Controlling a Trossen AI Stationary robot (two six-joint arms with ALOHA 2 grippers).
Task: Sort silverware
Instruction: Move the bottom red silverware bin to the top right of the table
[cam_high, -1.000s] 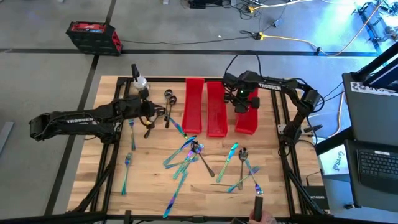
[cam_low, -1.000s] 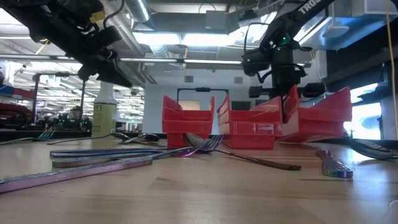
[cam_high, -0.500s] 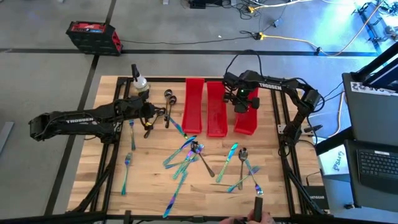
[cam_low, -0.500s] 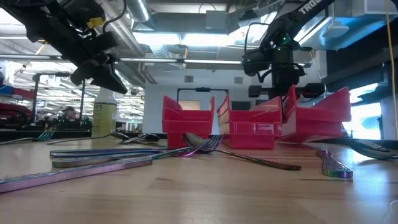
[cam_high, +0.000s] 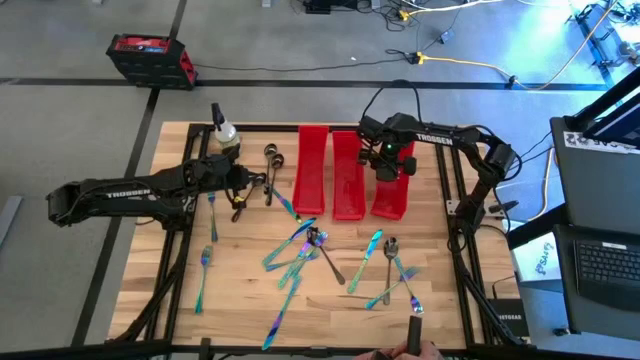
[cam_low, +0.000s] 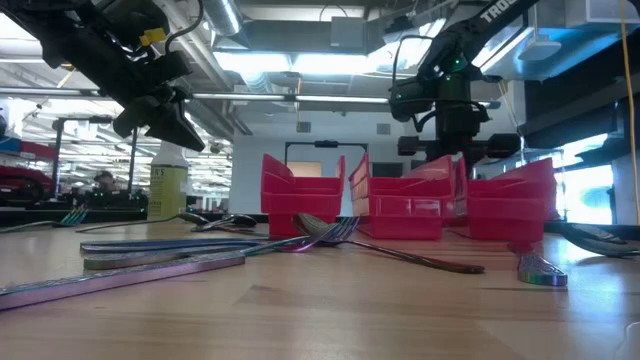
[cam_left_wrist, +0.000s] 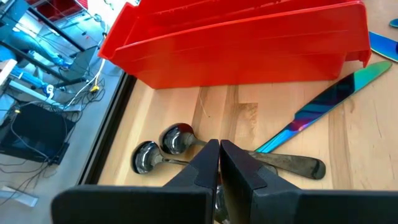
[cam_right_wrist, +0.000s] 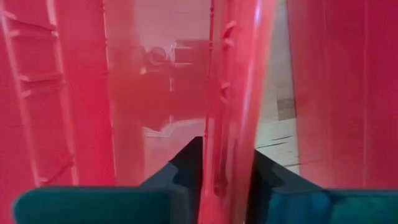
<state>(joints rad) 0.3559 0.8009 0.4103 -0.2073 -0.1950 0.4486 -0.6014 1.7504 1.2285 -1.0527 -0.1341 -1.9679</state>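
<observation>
The silverware, iridescent forks, spoons and knives, lies scattered on the wooden table (cam_high: 310, 250). Two dark spoons (cam_left_wrist: 177, 138) rest on the table beside the left red bin (cam_high: 311, 170), with an iridescent knife (cam_left_wrist: 323, 106) close by. My left gripper (cam_high: 240, 188) (cam_left_wrist: 219, 163) hangs shut above the table just left of these spoons; I see nothing between its fingers. My right gripper (cam_high: 390, 168) (cam_right_wrist: 227, 168) is opening on the rightmost red bin (cam_high: 392, 195), which stands next to the middle bin (cam_high: 347, 175). My right gripper is letting go of a long side wall (cam_right_wrist: 231, 124) of the rightmost red bin between its two fingers. It comes from above, pointing down, with one finger on each side of that wall. The bin sits level with its bottom on the table (cam_low: 510, 215).
A spray bottle (cam_high: 222, 132) stands at the far left of the table, behind my left arm. Three red bins stand side by side at the far middle. Loose cutlery covers the near middle and right. A person's hand (cam_high: 415, 345) shows at the near edge.
The rightmost bin, held tilted with its right side raised, has come down level onto the table. It has also straightened and shifted a little left, toward the middle bin. My right gripper has begun to open around its wall.
</observation>
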